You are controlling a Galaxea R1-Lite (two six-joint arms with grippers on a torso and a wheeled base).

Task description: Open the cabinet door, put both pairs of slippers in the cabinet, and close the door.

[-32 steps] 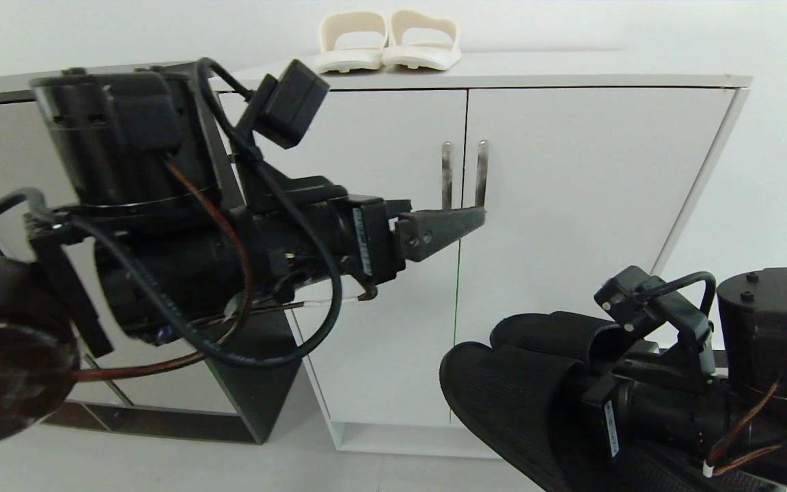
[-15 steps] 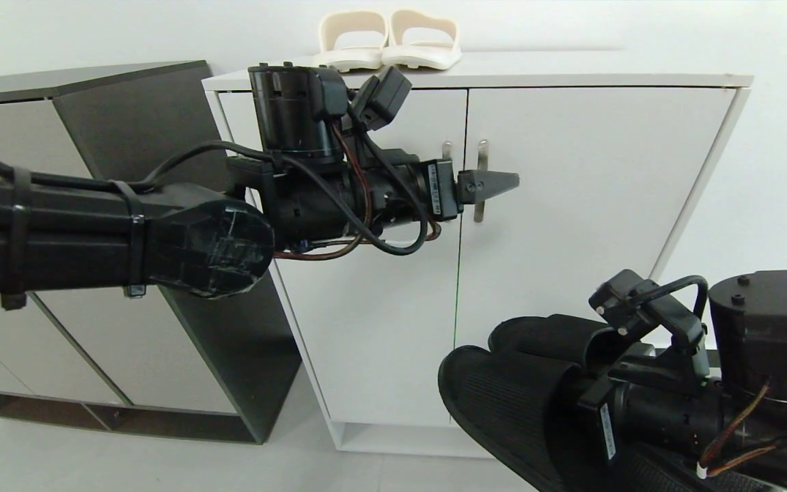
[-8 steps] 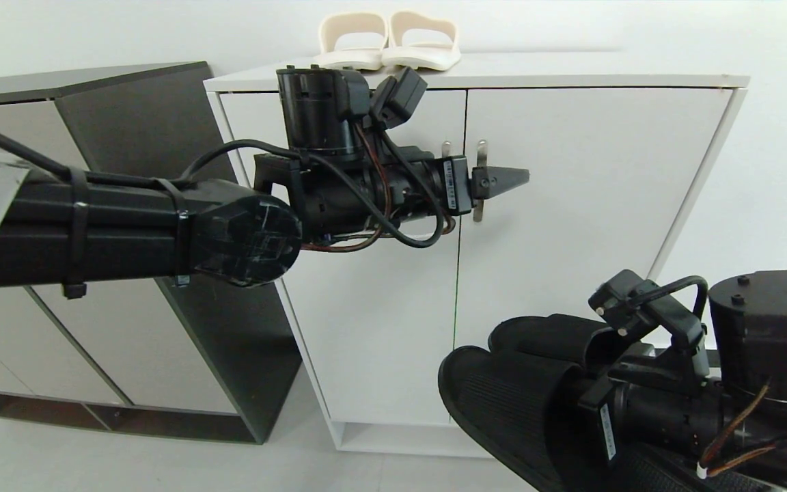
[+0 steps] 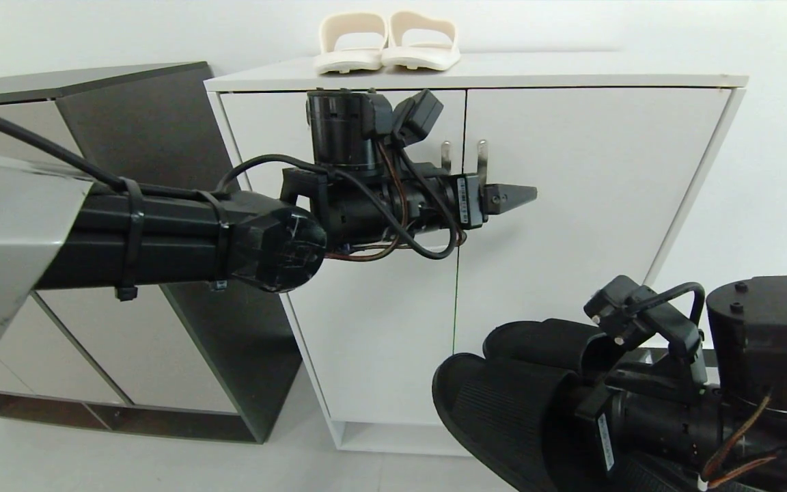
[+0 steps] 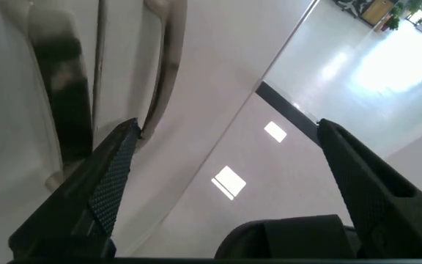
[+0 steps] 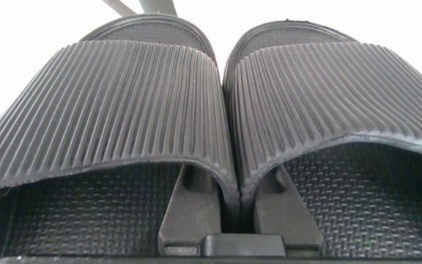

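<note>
**Left fingers spread at the door handles, black pair gripped on the right**

The white cabinet [image 4: 591, 205] stands with both doors shut, its two metal handles upright on either side of the centre seam. The left gripper [image 4: 511, 196] is level with the lower part of the right door handle [image 4: 481, 160] and crosses in front of it. In the left wrist view its fingers [image 5: 108, 176] stand wide apart, and one fingertip is just beside that handle; whether it touches cannot be told. The left door handle [image 4: 446, 156] is partly hidden behind the wrist.

The right gripper [image 6: 233, 213] is low in front of the right door. Its fingers are closed on the black slippers [image 4: 503, 403], pinching the two straps' adjoining inner edges together. The pair is held side by side, touching, clear of the floor.

The cream slippers [image 4: 388, 41] sit on the cabinet top, side by side and touching, above the left door. A dark cabinet [image 4: 134, 109] stands against the white one's left side.
</note>
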